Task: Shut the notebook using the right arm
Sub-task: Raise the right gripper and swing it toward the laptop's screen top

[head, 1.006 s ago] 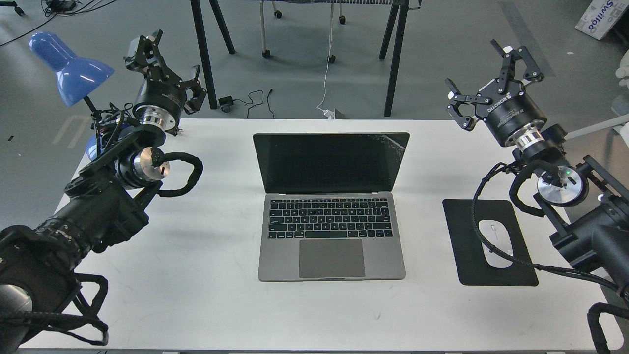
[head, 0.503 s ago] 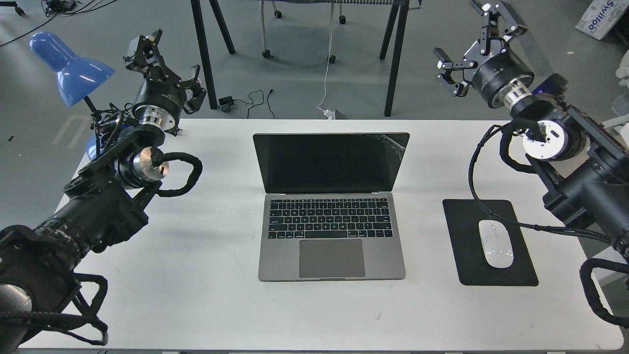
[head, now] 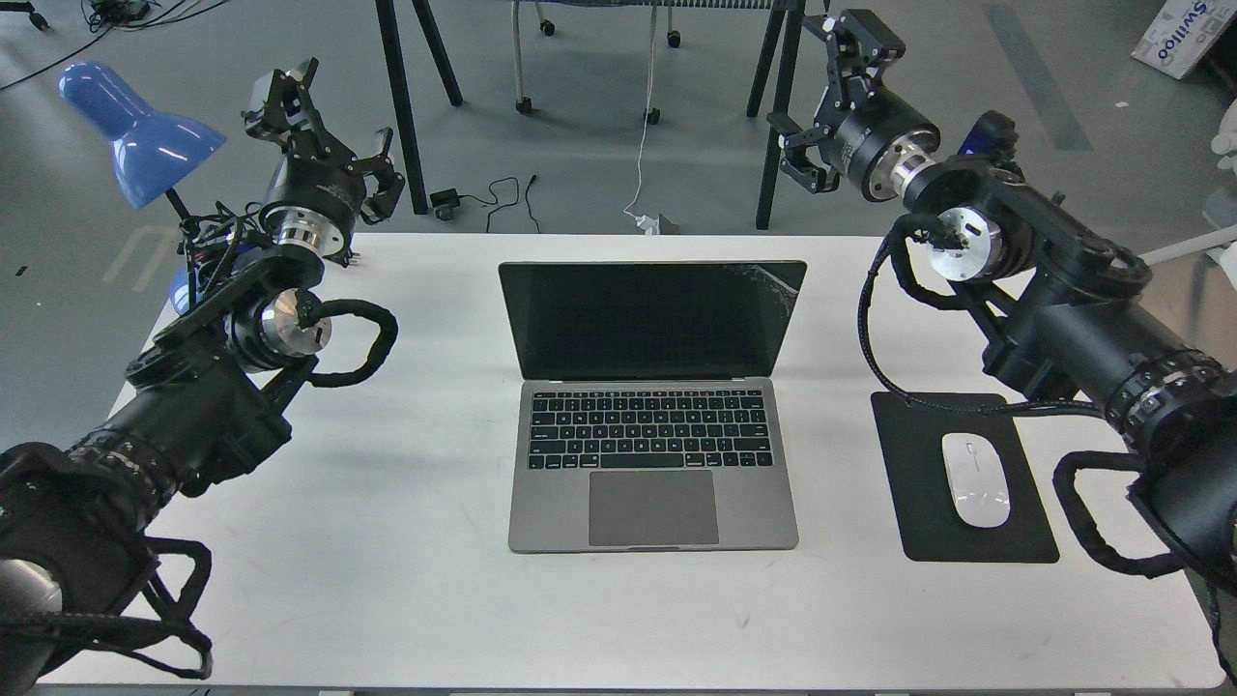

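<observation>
Showing "Swi…" lettering: box (head: 1185, 34) beyond open notebook (head: 652, 406)

Grey smooth floor (head: 599, 164) behind a white table (head: 387, 580), with black table legs (head: 396, 106), a wheeled chair base (head: 580, 58) (only partly seen), loose cables (head: 503, 198), a blue desk lamp (head: 135, 130), a cardboard box (head: 1184, 34).

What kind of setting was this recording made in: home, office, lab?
Probably a robotics lab or workshop set up as a mock office desk: a white table with an open notebook, mouse and blue lamp, on bare grey floor with loose cables.
</observation>
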Controlling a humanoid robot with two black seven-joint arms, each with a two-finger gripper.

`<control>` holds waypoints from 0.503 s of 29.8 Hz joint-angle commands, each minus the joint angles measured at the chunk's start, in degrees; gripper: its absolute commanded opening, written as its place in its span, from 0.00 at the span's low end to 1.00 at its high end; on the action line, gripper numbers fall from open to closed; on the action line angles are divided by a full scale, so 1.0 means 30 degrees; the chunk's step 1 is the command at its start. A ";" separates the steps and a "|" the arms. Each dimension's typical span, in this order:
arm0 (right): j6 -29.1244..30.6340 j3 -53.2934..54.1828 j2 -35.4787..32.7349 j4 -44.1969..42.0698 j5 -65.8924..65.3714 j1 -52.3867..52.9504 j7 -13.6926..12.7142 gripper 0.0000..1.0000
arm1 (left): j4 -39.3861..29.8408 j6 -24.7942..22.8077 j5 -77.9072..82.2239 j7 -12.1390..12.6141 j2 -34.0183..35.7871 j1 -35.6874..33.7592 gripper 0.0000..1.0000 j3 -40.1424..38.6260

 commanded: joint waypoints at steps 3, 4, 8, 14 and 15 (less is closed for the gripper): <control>0.0198 -0.1544 0.0115 0.0009 0.0002 0.0498 -0.0002 1.00 | -0.0001 0.0001 0.0002 0.0000 -0.0003 0.0024 1.00 0.0002; 0.0199 -0.2013 0.0144 0.0009 0.0002 0.0586 -0.0031 1.00 | -0.0001 0.0001 0.0002 0.0000 -0.0003 0.0024 1.00 0.0002; 0.0257 -0.3713 0.0115 0.0067 0.0002 0.0821 -0.0031 1.00 | -0.0001 0.0001 0.0002 0.0000 -0.0003 0.0024 1.00 0.0002; 0.0287 -0.5968 0.0144 0.0126 0.0002 0.0939 -0.0119 1.00 | -0.0001 0.0001 0.0002 0.0000 -0.0003 0.0024 1.00 -0.0027; 0.0287 -0.6407 0.0144 0.0155 -0.0027 0.0939 -0.0148 1.00 | -0.0001 0.0001 0.0002 0.0000 -0.0003 0.0024 1.00 -0.0027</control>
